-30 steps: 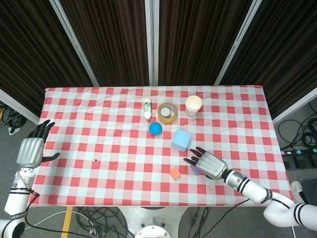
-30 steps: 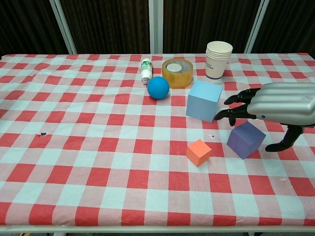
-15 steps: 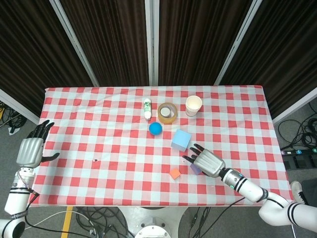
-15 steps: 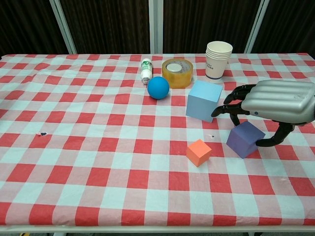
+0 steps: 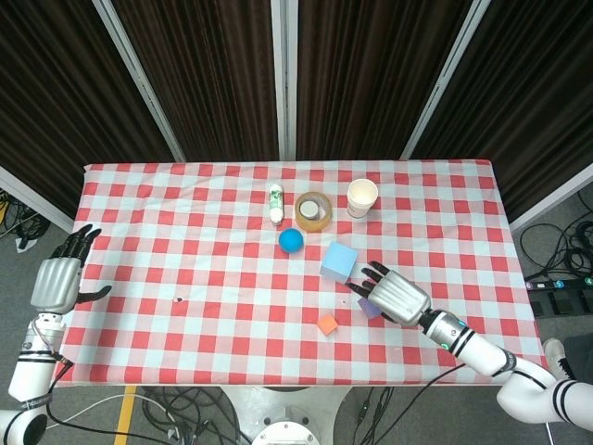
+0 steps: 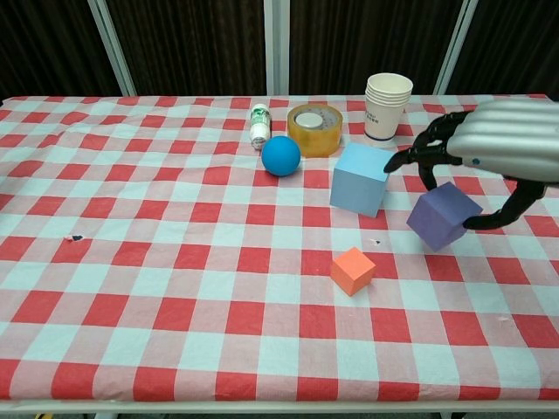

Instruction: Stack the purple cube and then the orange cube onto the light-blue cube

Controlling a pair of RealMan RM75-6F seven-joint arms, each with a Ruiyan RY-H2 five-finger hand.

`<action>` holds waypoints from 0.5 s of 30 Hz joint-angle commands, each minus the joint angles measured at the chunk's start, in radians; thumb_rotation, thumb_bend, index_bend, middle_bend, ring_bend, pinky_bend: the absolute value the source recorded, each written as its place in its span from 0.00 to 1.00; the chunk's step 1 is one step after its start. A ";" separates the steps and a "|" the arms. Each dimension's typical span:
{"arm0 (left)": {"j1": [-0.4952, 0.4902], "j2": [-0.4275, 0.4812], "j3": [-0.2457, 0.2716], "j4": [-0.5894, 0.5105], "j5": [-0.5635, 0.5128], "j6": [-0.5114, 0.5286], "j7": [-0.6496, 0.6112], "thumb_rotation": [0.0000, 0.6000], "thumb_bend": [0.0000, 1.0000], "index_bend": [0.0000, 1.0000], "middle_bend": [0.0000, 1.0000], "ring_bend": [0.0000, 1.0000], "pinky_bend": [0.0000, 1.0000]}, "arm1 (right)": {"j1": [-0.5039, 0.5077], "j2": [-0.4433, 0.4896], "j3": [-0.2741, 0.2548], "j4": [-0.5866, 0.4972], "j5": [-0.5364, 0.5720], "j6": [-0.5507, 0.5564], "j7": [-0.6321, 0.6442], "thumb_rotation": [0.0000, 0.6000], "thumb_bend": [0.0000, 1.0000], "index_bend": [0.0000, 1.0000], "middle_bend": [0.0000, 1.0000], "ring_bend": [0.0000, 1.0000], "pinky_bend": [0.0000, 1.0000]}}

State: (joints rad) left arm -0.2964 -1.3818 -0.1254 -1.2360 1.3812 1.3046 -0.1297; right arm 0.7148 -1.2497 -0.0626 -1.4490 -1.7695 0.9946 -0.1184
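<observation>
Carefully now: a tilted cube in a light grasp

Head view: the right hand grasps the purple cube at five o'clock of the light-blue cube; the orange cube sits on the tabletop; the left hand hangs released.

Chest view: purple cube hangs tilted between fingers and thumb. It could slip, or land crooked and knock the light-blue cube.

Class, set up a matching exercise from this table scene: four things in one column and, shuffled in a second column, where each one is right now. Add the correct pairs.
Things:
1. purple cube
2. orange cube
3. blue ball
4. paper cups

Places:
A. beside the tape roll at the far side
B. held by the right hand
C. alone on the cloth, nearest the front edge
D. in front of the small bottle

Pairs: 1-B, 2-C, 3-D, 4-A
</observation>
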 commanded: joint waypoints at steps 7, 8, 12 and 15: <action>-0.002 -0.005 0.002 0.005 -0.002 -0.007 0.006 1.00 0.11 0.16 0.17 0.13 0.25 | 0.131 0.058 0.015 0.146 -0.167 0.066 0.176 1.00 0.17 0.15 0.46 0.16 0.18; -0.003 -0.006 0.002 0.007 -0.002 -0.009 0.008 1.00 0.11 0.16 0.17 0.13 0.25 | 0.154 0.045 0.012 0.199 -0.199 0.083 0.205 1.00 0.17 0.15 0.46 0.16 0.19; -0.003 -0.008 0.000 0.011 -0.007 -0.011 0.006 1.00 0.11 0.16 0.17 0.13 0.25 | 0.218 0.006 -0.007 0.331 -0.256 0.114 0.325 1.00 0.16 0.16 0.46 0.16 0.20; -0.002 -0.010 -0.003 0.017 -0.014 -0.014 0.003 1.00 0.11 0.16 0.17 0.13 0.25 | 0.258 -0.026 -0.018 0.428 -0.296 0.150 0.371 1.00 0.16 0.16 0.46 0.16 0.21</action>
State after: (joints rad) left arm -0.2988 -1.3910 -0.1283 -1.2197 1.3680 1.2911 -0.1256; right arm 0.9177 -1.2394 -0.0652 -1.1073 -2.0101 1.1034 0.1954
